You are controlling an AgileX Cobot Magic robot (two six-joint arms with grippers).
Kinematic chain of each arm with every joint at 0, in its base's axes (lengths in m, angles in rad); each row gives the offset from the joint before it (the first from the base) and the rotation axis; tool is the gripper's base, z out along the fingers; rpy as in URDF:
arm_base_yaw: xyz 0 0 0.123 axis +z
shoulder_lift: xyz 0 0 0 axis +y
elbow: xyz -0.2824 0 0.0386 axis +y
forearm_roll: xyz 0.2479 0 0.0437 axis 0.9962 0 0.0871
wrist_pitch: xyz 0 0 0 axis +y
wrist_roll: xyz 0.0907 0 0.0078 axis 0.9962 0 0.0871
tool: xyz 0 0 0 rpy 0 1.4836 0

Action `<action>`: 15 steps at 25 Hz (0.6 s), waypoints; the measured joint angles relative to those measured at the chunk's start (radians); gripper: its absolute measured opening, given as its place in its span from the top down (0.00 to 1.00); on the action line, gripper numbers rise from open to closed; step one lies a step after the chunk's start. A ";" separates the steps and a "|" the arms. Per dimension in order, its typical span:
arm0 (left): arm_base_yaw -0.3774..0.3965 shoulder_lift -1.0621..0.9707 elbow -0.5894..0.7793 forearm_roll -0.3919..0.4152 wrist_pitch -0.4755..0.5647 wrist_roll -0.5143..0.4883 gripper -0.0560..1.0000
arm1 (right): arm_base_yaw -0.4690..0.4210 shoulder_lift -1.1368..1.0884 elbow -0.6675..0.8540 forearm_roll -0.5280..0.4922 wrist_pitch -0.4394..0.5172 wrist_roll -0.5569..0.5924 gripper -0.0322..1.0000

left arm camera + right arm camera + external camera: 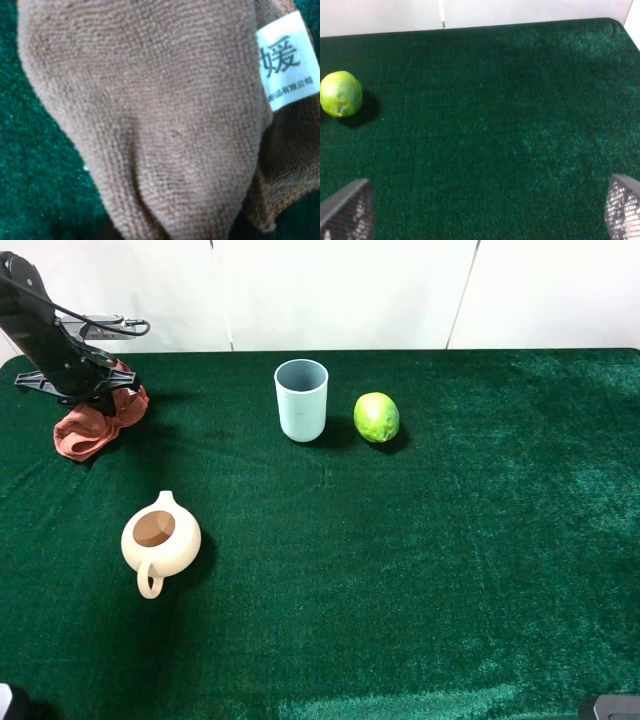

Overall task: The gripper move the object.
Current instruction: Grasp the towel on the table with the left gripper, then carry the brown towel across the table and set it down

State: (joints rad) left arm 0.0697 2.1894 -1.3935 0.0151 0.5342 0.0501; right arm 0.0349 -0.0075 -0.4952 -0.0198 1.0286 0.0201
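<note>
A reddish-brown cloth hangs bunched at the far left of the green table, its lower part resting on the felt. My left gripper is at the cloth's top and appears shut on it. In the left wrist view the cloth fills the frame, with its white label at one side, and hides the fingers. My right gripper is open and empty above bare felt; its fingertips show only at the frame's corners.
A cream teapot sits front left. A light blue cup and a green lime stand side by side at the back middle. The lime also shows in the right wrist view. A white wall runs behind the table.
</note>
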 joint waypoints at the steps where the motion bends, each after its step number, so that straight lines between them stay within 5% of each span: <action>1: 0.000 0.000 0.000 -0.001 0.000 0.000 0.75 | 0.000 0.000 0.000 0.000 0.000 0.000 0.30; 15: 0.000 -0.100 0.002 -0.001 0.052 -0.015 0.75 | 0.000 0.000 0.000 0.000 0.000 0.000 0.30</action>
State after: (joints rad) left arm 0.0697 2.0891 -1.3916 0.0144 0.5859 0.0348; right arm 0.0349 -0.0075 -0.4952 -0.0198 1.0286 0.0201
